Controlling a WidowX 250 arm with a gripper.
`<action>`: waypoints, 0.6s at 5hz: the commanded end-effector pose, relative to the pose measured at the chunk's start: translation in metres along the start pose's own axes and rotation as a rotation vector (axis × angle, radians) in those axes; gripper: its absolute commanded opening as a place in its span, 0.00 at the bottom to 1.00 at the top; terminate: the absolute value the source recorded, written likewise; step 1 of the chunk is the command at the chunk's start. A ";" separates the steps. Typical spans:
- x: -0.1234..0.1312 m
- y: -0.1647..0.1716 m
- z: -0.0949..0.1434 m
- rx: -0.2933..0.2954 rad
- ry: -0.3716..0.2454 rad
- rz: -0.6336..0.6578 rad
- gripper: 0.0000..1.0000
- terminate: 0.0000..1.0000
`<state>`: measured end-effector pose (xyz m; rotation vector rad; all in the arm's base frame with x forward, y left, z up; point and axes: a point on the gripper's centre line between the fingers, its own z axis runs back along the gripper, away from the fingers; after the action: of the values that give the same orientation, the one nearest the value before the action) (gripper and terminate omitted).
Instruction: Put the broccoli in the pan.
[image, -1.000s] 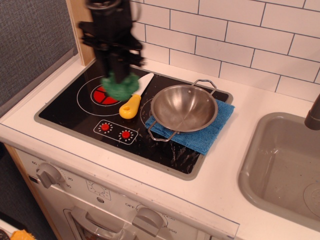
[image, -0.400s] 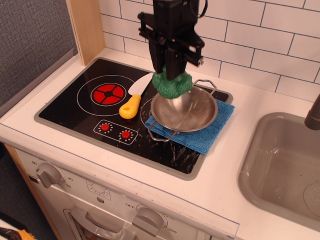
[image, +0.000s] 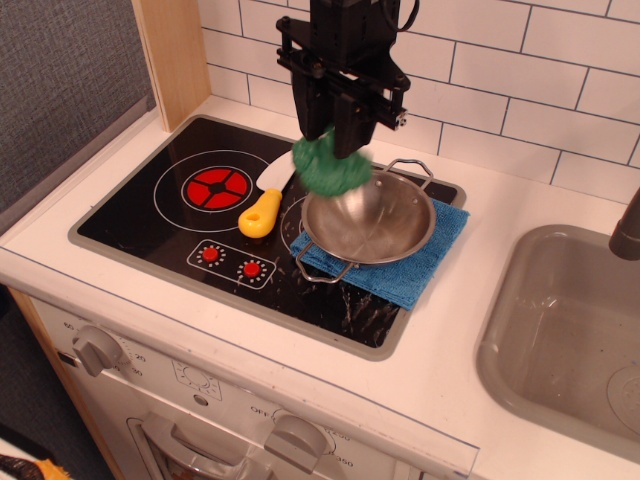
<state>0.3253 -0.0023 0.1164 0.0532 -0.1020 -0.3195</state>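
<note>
- I am releasing the broccoli (image: 332, 167) from my end effector (image: 337, 150), which is opening at its top.
- It is over the pan's (image: 369, 216) left rim, not yet centred.
- The pan's middle is lying to the right and slightly nearer the worktop's front.

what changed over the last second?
The gripper carried the broccoli from above the red burner rightward to the pan's left rim, and it now is coming free there, blurred, the grip opening. The pan, blue cloth and yellow-handled knife stayed put.
</note>
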 end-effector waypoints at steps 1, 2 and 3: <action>0.001 -0.001 0.012 0.013 -0.046 -0.021 1.00 0.00; 0.002 -0.004 0.012 0.003 -0.056 0.058 1.00 0.00; -0.005 0.028 -0.009 -0.084 -0.095 0.167 1.00 0.00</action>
<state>0.3326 0.0255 0.0942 -0.0583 -0.1403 -0.1603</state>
